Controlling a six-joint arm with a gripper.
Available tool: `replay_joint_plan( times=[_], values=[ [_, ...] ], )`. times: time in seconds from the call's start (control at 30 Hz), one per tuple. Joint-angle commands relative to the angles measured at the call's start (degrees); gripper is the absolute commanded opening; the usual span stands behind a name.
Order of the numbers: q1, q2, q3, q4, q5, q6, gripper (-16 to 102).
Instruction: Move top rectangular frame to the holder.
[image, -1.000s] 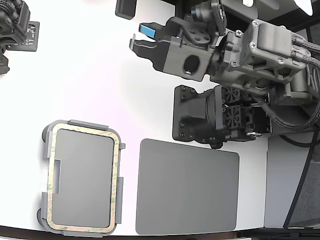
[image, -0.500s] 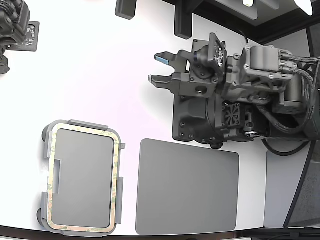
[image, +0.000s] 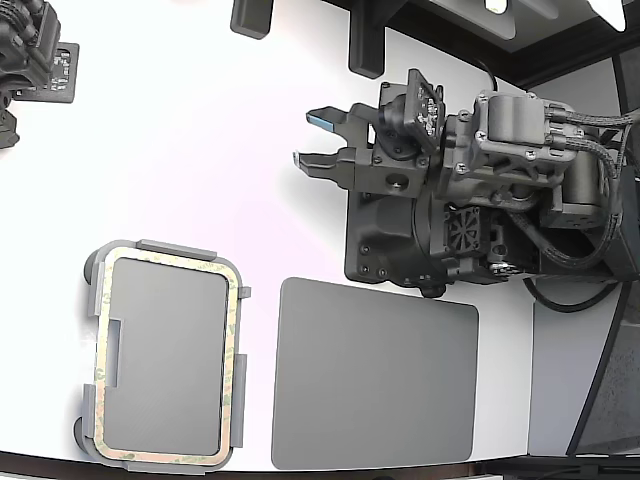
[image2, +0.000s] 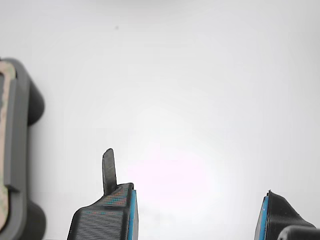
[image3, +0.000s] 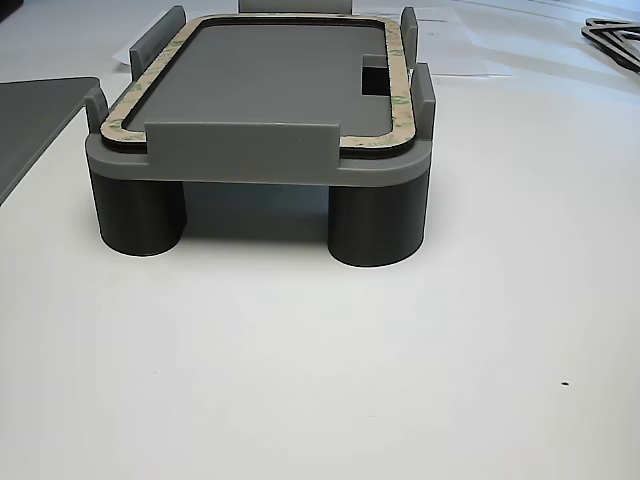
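Note:
The tan-beige rectangular frame (image: 232, 360) lies flat on the light grey holder (image: 165, 355), inside its raised edge tabs, at the exterior view's lower left. In the other view the frame (image3: 402, 105) rests on the holder (image3: 240, 150), which stands on round legs. My gripper (image: 305, 139) is open and empty, up and to the right of the holder, well apart from it. In the wrist view the gripper (image2: 197, 220) shows blue-padded fingers spread over bare white table, with the holder's edge (image2: 20, 150) and a strip of frame (image2: 5, 67) at the side.
A dark grey mat (image: 375, 375) lies just right of the holder in the exterior view. A black mount block (image: 400, 240) sits under my arm. A second dark arm part (image: 30, 60) is at the top left. Dark pieces (image: 250, 18) stand at the far edge.
My arm has swung down and to the exterior view's right, and the gripper has pulled back from the table's upper middle. It stays open. The frame and holder have not moved.

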Motion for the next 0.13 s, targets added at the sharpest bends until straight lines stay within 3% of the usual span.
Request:
replay_joint_plan(
  times=[0.0,0.1],
  values=[
    [-0.8,1.3,-1.3,-0.4,0.1,0.0,100],
    [-0.8,1.3,-1.3,-0.4,0.1,0.0,100]
  ],
)
